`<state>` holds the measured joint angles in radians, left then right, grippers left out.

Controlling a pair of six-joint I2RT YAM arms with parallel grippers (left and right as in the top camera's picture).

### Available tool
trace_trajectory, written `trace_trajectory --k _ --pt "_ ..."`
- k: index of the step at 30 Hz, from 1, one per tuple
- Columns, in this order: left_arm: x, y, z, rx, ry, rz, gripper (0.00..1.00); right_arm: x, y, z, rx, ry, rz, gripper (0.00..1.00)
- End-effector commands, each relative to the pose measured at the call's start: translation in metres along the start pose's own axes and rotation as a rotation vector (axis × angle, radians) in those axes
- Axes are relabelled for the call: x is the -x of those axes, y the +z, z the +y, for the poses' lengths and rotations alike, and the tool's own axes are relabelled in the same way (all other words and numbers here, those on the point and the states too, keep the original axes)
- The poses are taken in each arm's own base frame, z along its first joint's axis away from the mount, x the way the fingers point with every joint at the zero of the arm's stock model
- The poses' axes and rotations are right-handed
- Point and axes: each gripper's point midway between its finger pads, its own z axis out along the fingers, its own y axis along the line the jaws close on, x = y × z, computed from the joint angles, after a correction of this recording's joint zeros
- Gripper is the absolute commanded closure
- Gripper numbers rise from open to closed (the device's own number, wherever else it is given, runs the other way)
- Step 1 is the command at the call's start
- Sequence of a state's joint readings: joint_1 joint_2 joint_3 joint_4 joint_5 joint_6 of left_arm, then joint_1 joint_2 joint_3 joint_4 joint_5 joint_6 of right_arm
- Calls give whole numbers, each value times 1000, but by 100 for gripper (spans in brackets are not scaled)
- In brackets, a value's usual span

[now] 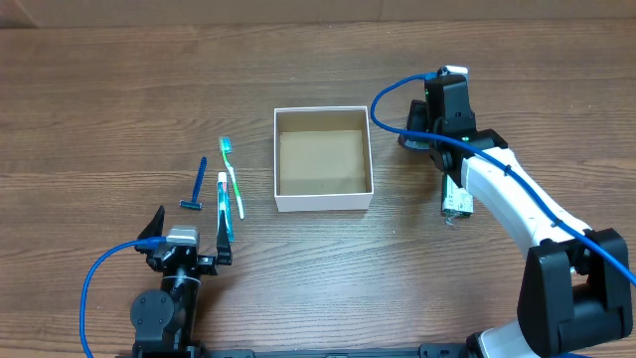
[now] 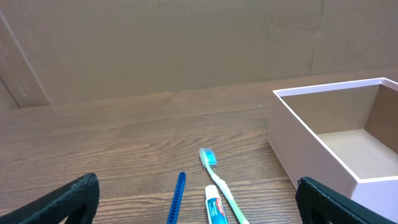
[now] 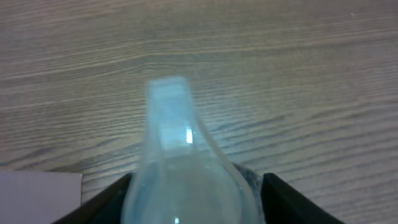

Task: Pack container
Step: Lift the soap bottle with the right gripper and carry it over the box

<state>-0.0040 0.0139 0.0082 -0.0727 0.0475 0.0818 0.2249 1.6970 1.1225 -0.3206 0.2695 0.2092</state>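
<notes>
My right gripper (image 3: 196,193) straddles a clear plastic item (image 3: 168,124) right of the container (image 1: 323,111); my left gripper (image 2: 198,202) stands agape. Next, I judge: carry it left, over the rim.

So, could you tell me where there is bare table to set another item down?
Free: the table left of the razor, the strip between the box and the near edge, and the box's empty floor. Crowded: between razor and box, where toothbrush and toothpaste lie, and right of the box, under the right arm with the packet.
</notes>
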Motion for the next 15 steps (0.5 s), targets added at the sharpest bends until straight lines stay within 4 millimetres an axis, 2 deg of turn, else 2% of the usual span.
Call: trace_trajectory --k 1,3,5,9,15 --pt "0 0 3 13 0 -4 0 -10 9 1 -8 -10 17 31" --pt "0 0 3 13 0 -4 0 -9 9 1 -6 -8 11 31" --pt "0 0 3 13 0 -4 0 -7 9 2 -4 -6 5 38" --pt "0 0 3 13 0 -4 0 -8 9 2 -5 -6 6 60" --pt "0 0 3 13 0 -4 0 -1 3 0 -10 -2 -17 64"
